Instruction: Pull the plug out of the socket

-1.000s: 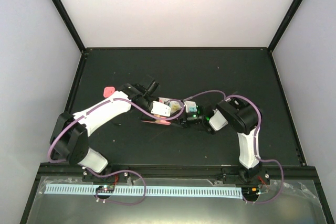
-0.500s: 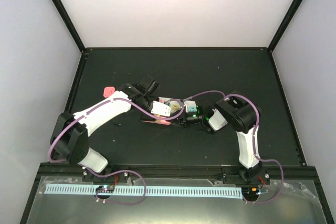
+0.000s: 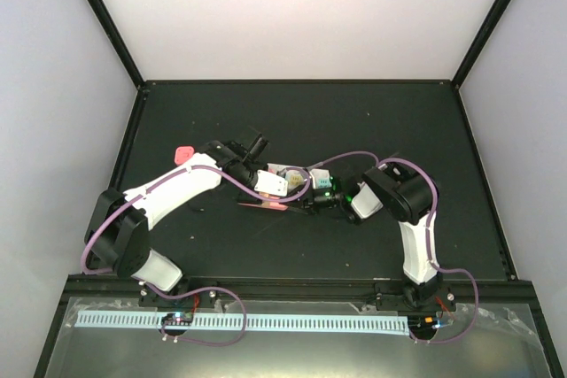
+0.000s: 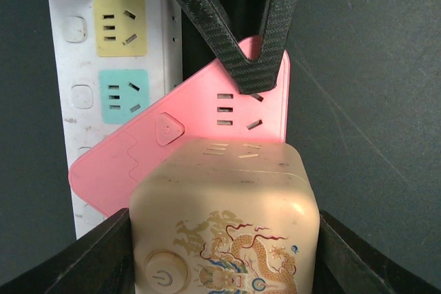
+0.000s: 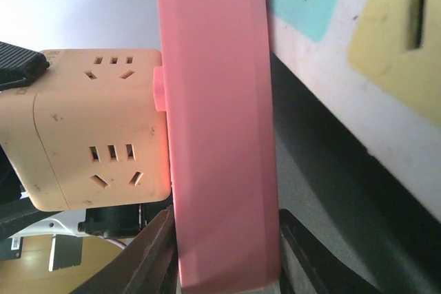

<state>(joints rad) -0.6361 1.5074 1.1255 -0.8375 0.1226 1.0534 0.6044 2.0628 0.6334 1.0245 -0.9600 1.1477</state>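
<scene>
The plug, a cream cube (image 4: 224, 218) with a dragon print and a power button, sits between the fingers of my left gripper (image 4: 224, 256), which is shut on it. The cube presses against a flat pink adapter (image 4: 200, 135), joined to it by a small pink stub. In the right wrist view my right gripper (image 5: 224, 259) is shut on that pink adapter (image 5: 217, 135) edge-on, with the cube (image 5: 96, 129) on its left face. The socket, a white power strip (image 4: 69, 94) with yellow and teal faces, lies beside and partly under the pink adapter. Both grippers meet at mid-table (image 3: 292, 194).
A small pink object (image 3: 184, 154) lies on the black table just behind the left arm. The white strip (image 3: 306, 174) lies just behind the two grippers. Black frame posts and pale walls bound the table (image 3: 372, 121).
My right gripper's jaws have narrowed onto the pink adapter, and the right arm has shifted slightly. The left arm and the cube have stayed put.
</scene>
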